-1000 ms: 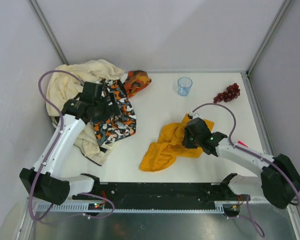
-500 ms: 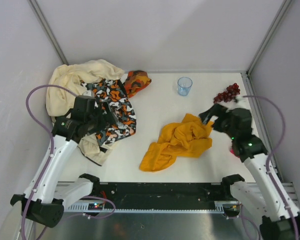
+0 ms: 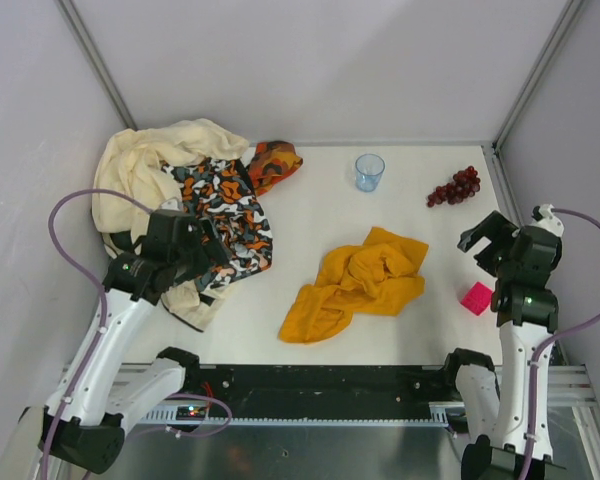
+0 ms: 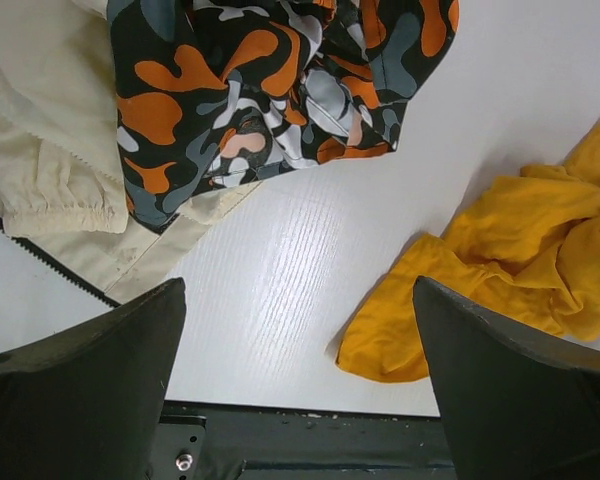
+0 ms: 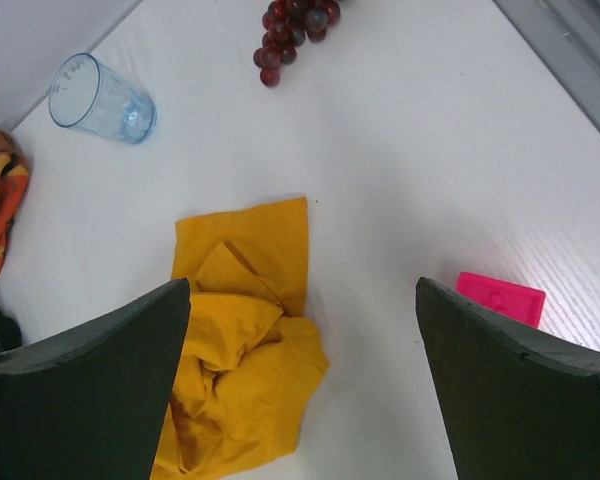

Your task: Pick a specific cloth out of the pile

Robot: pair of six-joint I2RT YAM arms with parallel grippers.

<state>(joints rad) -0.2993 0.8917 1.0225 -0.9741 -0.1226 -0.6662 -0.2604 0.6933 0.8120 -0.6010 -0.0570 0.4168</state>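
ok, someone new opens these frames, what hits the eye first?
The mustard-yellow cloth lies crumpled alone mid-table, apart from the pile at the far left, where an orange-black-white patterned cloth sits on a cream sheet. Both grippers are open and empty: the left gripper by the pile, the right gripper at the right edge near a pink block.

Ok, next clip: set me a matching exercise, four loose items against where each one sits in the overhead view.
Items:
1. yellow cloth
2. cup
3. grapes
4. pink block

Places:
A. far right
B. near right
C. centre, crumpled
D. far middle, upright

Pairs: 1-C, 2-D, 3-A, 4-B
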